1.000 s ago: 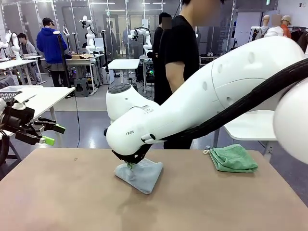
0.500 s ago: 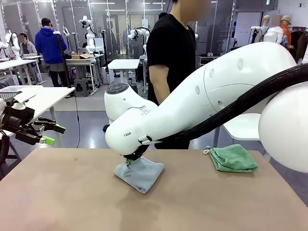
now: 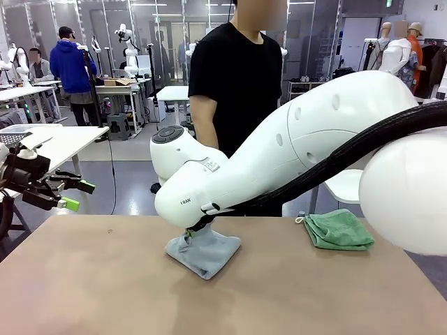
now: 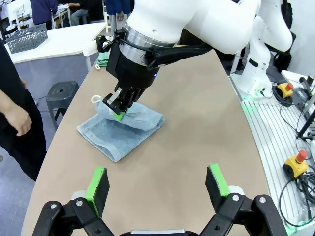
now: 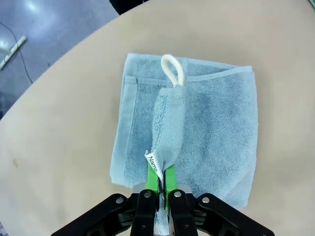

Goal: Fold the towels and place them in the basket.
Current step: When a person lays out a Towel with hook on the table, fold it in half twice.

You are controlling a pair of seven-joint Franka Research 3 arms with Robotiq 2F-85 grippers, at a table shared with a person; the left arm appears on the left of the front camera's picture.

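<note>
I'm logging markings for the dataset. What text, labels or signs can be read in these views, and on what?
"Name": on the white tag of the blue-grey towel, beside the right gripper.
"FRAN", partly legible: on the right arm, front view.
Green sign near the ceiling: too small to read.

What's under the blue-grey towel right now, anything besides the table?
The blue-grey towel lies on the bare table. The right claw is shut on a pinched-up ridge of it, near the white tag. Whatever is beneath its folded layers is covered.
</note>
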